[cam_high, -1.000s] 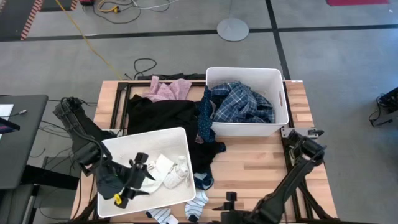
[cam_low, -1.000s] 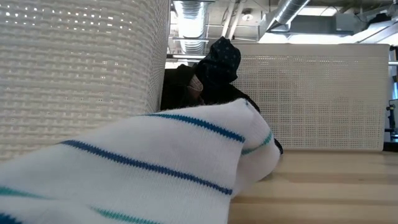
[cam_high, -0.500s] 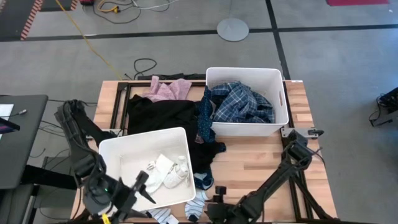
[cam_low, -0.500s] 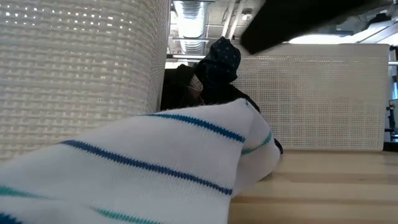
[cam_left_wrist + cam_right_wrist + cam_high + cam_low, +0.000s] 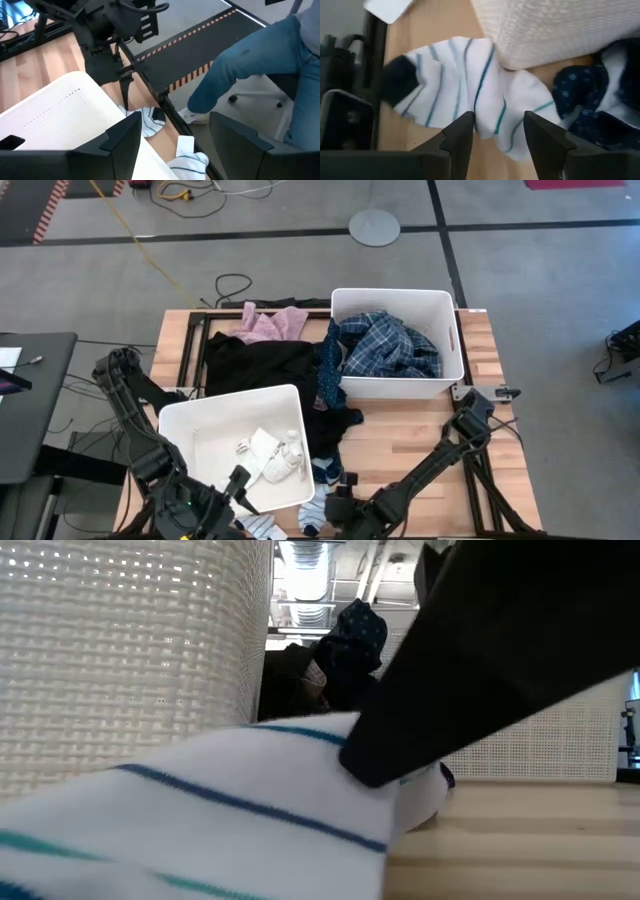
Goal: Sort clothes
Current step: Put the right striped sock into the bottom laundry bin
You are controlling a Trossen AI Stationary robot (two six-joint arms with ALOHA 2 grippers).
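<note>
A striped sock (image 5: 465, 80) lies on the table by the near corner of the near-left white bin (image 5: 200, 415); it fills the low view (image 5: 180, 810). My right gripper (image 5: 498, 120) is open just above it, also in the high view (image 5: 335, 498). A second striped sock (image 5: 262, 527) lies at the table's near edge. My left gripper (image 5: 238, 482) is open and empty over the bin's near wall. White socks (image 5: 270, 455) lie in that bin. The plaid shirt (image 5: 385, 345) is in the far-right bin (image 5: 450, 330), and the dark blue patterned piece (image 5: 328, 375) hangs over its left wall. The black garment (image 5: 260, 365) and the pink garment (image 5: 270, 323) lie on the far left. My right gripper comes at the striped sock from above, slanting from the table's right. In the low view one dark finger (image 5: 480, 670) stands in front of the sock's top. I cannot tell whether it touches the sock.
The bin's corner (image 5: 545, 30) is close beside the sock, with part of the dark blue piece (image 5: 580, 95) next to it. Part of the black garment lies between the two bins. A person's leg in jeans (image 5: 250, 65) shows beyond the table's near edge.
My left gripper has drawn back out of the near-left bin toward the table's near edge. My right gripper has gone along the near edge toward the table's left and come down over the striped sock, entering the low view.
</note>
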